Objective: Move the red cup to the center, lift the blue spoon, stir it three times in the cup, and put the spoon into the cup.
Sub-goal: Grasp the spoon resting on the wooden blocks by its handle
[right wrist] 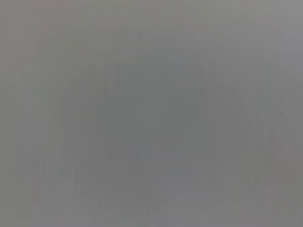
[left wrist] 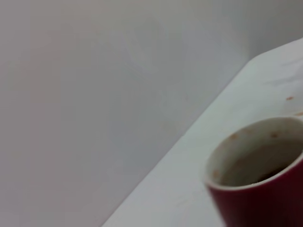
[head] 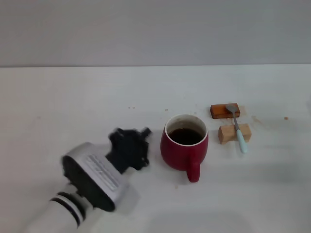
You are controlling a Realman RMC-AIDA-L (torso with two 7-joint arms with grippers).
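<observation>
Here the left gripper (head: 130,148), fingers' spread impossible to tell, hovers at the red cup's (head: 184,145) nine o'clock; the blue spoon (head: 237,127) lies across an orange-brown block (head: 221,111) and a tan block (head: 228,134) at three o'clock.

We see only the left arm in the head view, reaching in from the lower left, its silver wrist housing angled up and rightward; the left gripper (head: 138,143), black, sits low over the table; its finger state we cannot make out; the right arm is nowhere in view.
</observation>
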